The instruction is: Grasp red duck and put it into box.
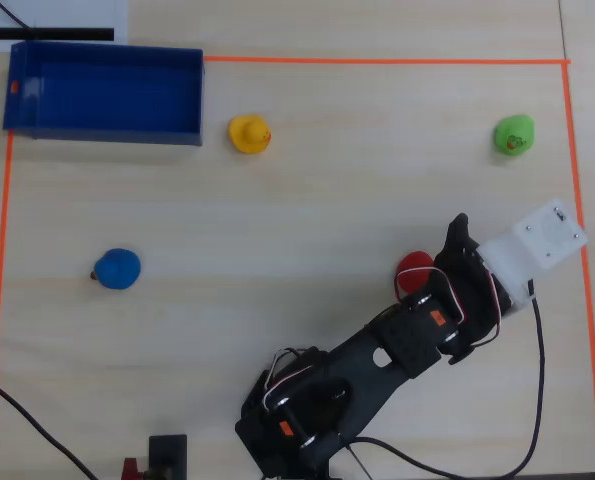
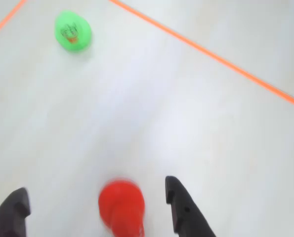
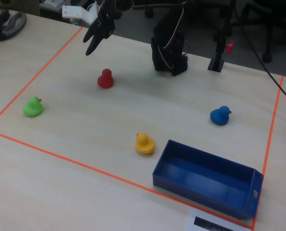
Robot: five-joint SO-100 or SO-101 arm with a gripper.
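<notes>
Gripper [image 2: 95, 207]: in the wrist view, the two dark fingers are standing wide apart, released, and holding nothing. In the fixed view, the gripper [image 3: 95, 36] is hanging in the air above the table, with its tips pointing down.
Red duck [image 2: 121, 207]: in the wrist view, it is sitting on the table between the two fingers, closer to the right one, and it is looking a little blurred. In the fixed view, the red duck [image 3: 105, 79] is standing upright and free, below the gripper and apart from it. In the overhead view, the arm is covering part of the red duck [image 1: 411, 268].
Green duck [image 2: 73, 30]: in the wrist view, it is lying well beyond the red duck, near the orange tape line [image 2: 211, 54].
Yellow duck [image 1: 248, 133]: in the overhead view, it is sitting just beside the right end of the box.
Blue duck [image 1: 117, 268]: in the overhead view, it is sitting alone on the left part of the table [image 1: 307, 220], well apart from the others.
Box [image 1: 107, 128]: it is the dark blue open bin in the upper left corner of the overhead view, far from the red duck. No duck is lying in it.
</notes>
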